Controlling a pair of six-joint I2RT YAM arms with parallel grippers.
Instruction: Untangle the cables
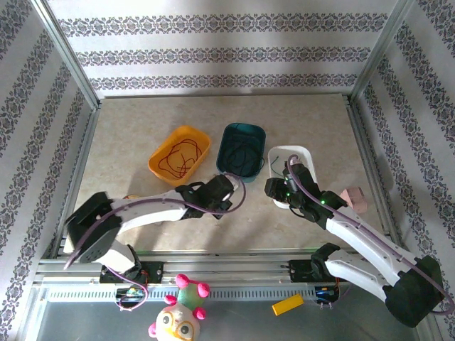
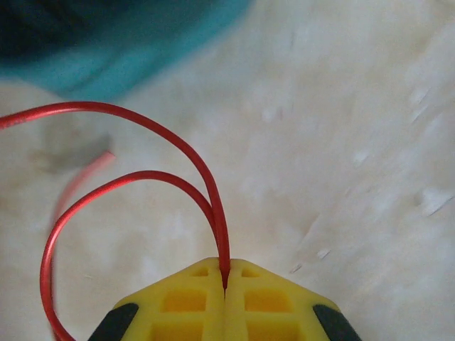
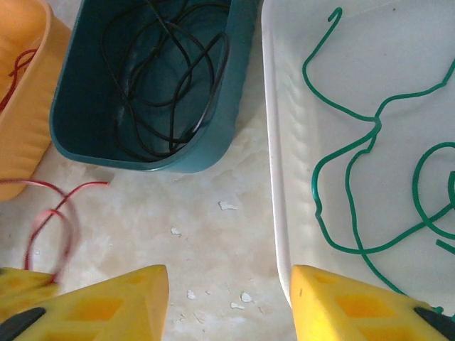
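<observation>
- Three bins sit in a row across the middle of the worktop [image 1: 135, 135] in the top view: an orange bin [image 1: 201, 144] toward the left with a red cable [image 1: 178, 158] coiled in it, a teal bin [image 1: 229, 139] with a black cable [image 1: 245, 155], and a white bin [image 1: 307, 153] toward the right.
- The left gripper [image 1: 226, 190] is at the teal bin's near edge. The right gripper [image 1: 281, 188] is at the white bin's near-left corner.
- On the left wrist camera, the yellow fingers [image 2: 185, 302] are pressed together with a doubled red strand pinched in the seam. It loops up and away to the left over bare worktop, just short of the teal bin.
- On the right wrist camera, the jaws stand partly apart with nothing between them, straddling the white bin's left wall. A green cable [image 3: 348, 185] sprawls loosely inside that bin.
- That view also has red wire running from the orange bin's side toward the left gripper. I can't tell whether it joins the coil in the bin.
- My worries:
  - The pinch is on a very thin wire at the fingertips, so a quick pull could let it slip out.
  - If the strand is joined to the coil, hauling on it could drag the coil out or shift the light orange bin.
  - The free loop could catch the teal bin's corner.
  - Lowering the right gripper here would strike the white bin's wall.
</observation>
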